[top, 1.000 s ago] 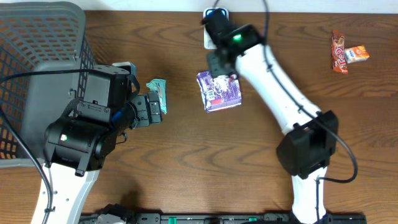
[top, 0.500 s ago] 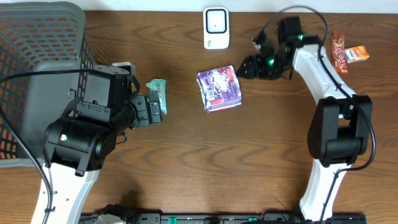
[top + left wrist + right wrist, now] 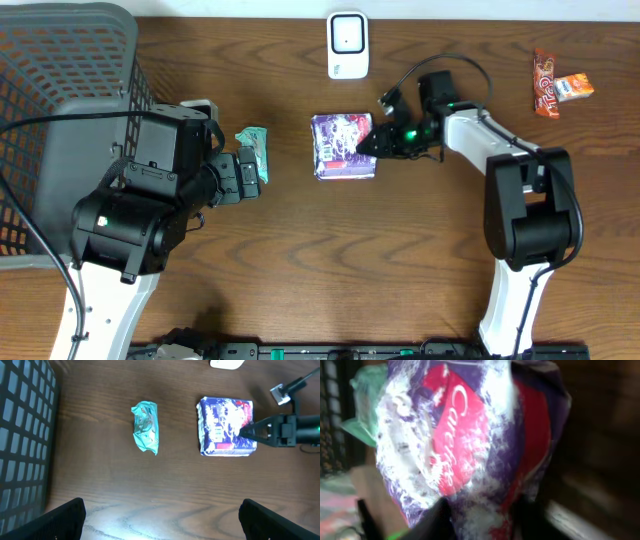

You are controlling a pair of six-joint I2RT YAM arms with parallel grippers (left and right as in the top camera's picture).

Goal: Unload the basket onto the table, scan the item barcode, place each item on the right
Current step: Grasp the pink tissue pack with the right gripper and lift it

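"Judging by the crinkles, how will that purple packet (image 3: 344, 146) handle?"

"Soft and light, I'd say, with a slick wrapper. It lies flat mid-tabletop (image 3: 300, 260), below the white scanner (image 3: 347, 45)."

"And the right pincer (image 3: 251, 431)?"

"Its tips sit at the packet's right edge, with the jaws drawn fairly narrow. Whether they have actually bitten the wrapper, I cannot tell."

"Best hold?"

"Probably that edge seam, pinched gently so nothing crushes and the printed faces are left uncovered."

"Left pincer (image 3: 160, 517)?"

"Spread wide, holding nothing, hovering near a teal wrapper (image 3: 254, 152)."
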